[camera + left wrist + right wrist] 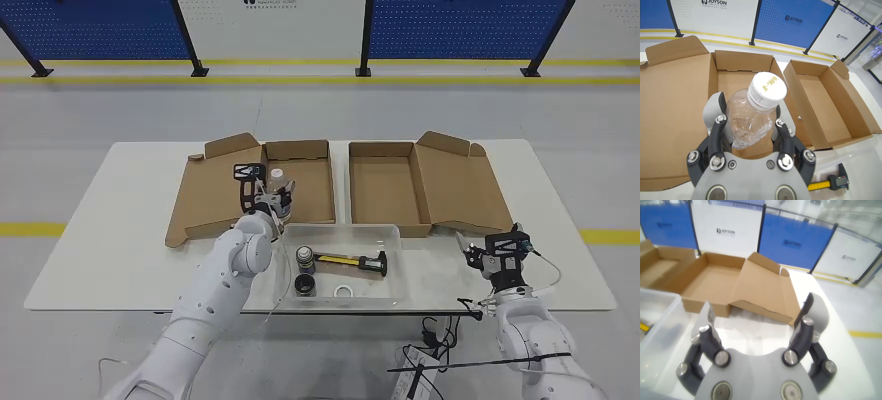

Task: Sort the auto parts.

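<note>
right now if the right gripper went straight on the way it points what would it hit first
Probably the folded-out lid flap of the cardboard box ahead of the open right gripper. Height is unclear; tilted down, it might touch the table first.

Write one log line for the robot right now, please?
left gripper: shut on clear white-capped plastic bottle | over left brown cardboard box | right gripper: open, empty

We lose the base of the bottle (751, 121) behind the left gripper (749, 106), whose body also covers much of the caliper (837, 181). The clear bin (660, 317) runs off the edge; its contents blur beyond naming.
</note>
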`<state>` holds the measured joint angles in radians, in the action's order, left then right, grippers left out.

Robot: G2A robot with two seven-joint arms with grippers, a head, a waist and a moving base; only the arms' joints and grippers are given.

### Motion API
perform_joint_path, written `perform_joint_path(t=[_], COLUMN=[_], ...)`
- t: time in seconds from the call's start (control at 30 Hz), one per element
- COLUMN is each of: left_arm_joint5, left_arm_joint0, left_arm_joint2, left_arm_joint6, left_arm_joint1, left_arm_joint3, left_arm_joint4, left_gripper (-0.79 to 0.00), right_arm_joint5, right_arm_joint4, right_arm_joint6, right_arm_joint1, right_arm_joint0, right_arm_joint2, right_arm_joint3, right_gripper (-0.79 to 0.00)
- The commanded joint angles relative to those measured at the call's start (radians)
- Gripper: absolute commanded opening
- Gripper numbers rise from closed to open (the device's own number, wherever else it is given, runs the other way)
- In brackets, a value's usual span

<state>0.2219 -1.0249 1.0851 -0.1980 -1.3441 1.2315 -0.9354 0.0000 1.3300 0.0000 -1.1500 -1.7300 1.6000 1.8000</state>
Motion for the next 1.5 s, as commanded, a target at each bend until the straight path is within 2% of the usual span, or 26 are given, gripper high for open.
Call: perform_joint_path(t=[0.0,0.1,0.13,0.17,0.37,0.6,0.73,1.07,1.27,1.47], left_arm_joint5=[-0.001,-0.001,-0.001,-0.001,-0.001,0.004,0.010,-0.022,-0.128,-0.261], left_arm_joint0=[0.001,0.003,0.004,0.004,0.005,-0.005,-0.022,-0.133,-0.198,-0.235], left_arm_joint2=[0.003,0.006,0.007,0.007,0.012,0.022,0.036,0.112,0.136,0.129], left_arm_joint6=[0.000,-0.002,-0.003,-0.006,-0.013,-0.028,-0.051,-0.196,-0.354,-0.547], left_arm_joint1=[-0.001,-0.004,-0.004,-0.005,-0.009,-0.010,-0.007,0.017,0.031,0.044], left_arm_joint3=[-0.006,-0.011,-0.012,-0.013,-0.018,0.006,0.062,0.363,0.525,0.602], left_arm_joint4=[0.001,0.002,0.001,-0.001,-0.007,-0.022,-0.036,-0.074,-0.041,0.020], left_gripper=[-0.514,-0.345,-0.160,-0.086,0.000,0.000,0.000,0.000,0.000,0.000], right_arm_joint5=[0.000,0.000,0.000,0.000,0.000,0.000,0.000,0.000,0.000,0.000], right_arm_joint4=[0.000,0.000,0.000,0.000,0.000,0.000,0.000,0.000,0.000,0.000], right_arm_joint6=[0.000,0.000,0.000,0.000,0.000,0.000,0.000,0.000,0.000,0.000], right_arm_joint1=[0.000,0.000,0.000,0.000,0.000,0.000,0.000,0.000,0.000,0.000], right_arm_joint0=[0.000,0.000,0.000,0.000,0.000,0.000,0.000,0.000,0.000,0.000], right_arm_joint2=[0.000,0.000,0.000,0.000,0.000,0.000,0.000,0.000,0.000,0.000], right_arm_joint3=[0.000,0.000,0.000,0.000,0.000,0.000,0.000,0.000,0.000,0.000], right_gripper=[0.000,0.000,0.000,0.000,0.000,0.000,0.000,0.000,0.000,0.000])
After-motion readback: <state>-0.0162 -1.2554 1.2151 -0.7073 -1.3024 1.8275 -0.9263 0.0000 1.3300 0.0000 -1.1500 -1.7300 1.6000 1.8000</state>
